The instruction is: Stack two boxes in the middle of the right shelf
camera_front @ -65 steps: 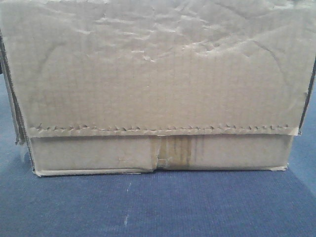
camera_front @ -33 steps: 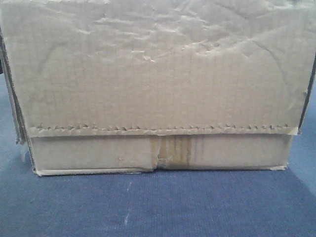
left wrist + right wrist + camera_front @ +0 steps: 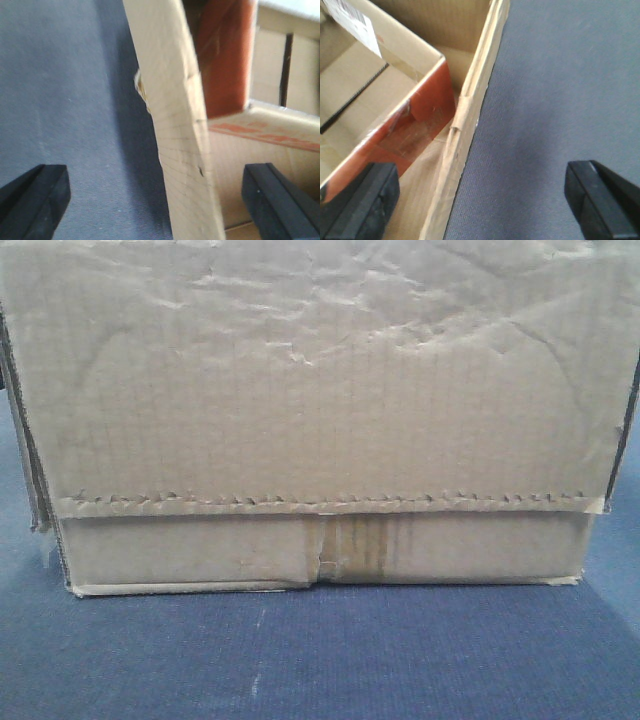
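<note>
Your left tool [image 3: 155, 192] is spread wide and grips nothing. Its two black fingers [image 3: 35, 200] straddle one upright side wall of the box [image 3: 180, 150]. One finger hangs over the blue surface [image 3: 65, 90] outside the wall and the other over the inside of the box. Neither finger appears to touch the cardboard.

Your right tool [image 3: 482, 192] is spread just as wide, also empty, and straddles another side wall of the box [image 3: 470, 115]. One of its fingers [image 3: 605, 205] is over the blue surface [image 3: 560, 75]; the other is over the box interior.

Inside the box lies an inner carton [image 3: 420, 120] with an orange-red side, close against that wall, and a white label [image 3: 352, 22] on its rim.

From the front, the box [image 3: 320, 390] fills nearly your whole view. It stands flat on the blue surface [image 3: 320, 660], wrinkled face toward you. The perforated lower edge of a cardboard flap runs across the face above the bottom edge.
</note>
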Controlling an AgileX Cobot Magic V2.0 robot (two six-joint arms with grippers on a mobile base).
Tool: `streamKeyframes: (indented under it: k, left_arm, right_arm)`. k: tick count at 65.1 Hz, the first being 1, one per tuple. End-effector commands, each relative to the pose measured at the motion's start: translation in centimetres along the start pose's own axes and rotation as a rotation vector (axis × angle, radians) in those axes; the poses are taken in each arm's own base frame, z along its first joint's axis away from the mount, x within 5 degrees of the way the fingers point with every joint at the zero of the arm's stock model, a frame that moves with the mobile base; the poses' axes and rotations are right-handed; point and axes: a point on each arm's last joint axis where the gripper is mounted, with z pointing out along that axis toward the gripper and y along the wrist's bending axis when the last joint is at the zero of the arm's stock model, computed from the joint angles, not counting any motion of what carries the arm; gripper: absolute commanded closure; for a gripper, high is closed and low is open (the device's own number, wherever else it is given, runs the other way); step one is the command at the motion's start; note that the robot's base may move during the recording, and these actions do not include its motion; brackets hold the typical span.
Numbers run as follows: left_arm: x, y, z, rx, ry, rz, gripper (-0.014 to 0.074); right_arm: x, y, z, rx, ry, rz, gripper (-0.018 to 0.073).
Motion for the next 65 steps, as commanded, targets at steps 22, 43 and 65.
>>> streamKeyframes:
  k: [22, 43, 65]
  left_arm:
    - [0.4, -0.1, 1.4, 0.017, 0.021, -0.01, -0.0003]
    - [0.5, -1.0, 4.5, 0.01, 0.134, 0.008, 0.0001]
    - [0.7, -0.9, 4.6, 0.002, 0.152, -0.006, 0.0705]
  right_arm:
    - [0.1, -0.2, 5.5, -0.037, 0.142, 0.023, -0.001]
    - [0.4, -0.4, 7.8, -0.04, 0.206, 0.03, 0.0041]
    - [0.7, -0.4, 7.8, -0.043, 0.231, 0.03, 0.0714]
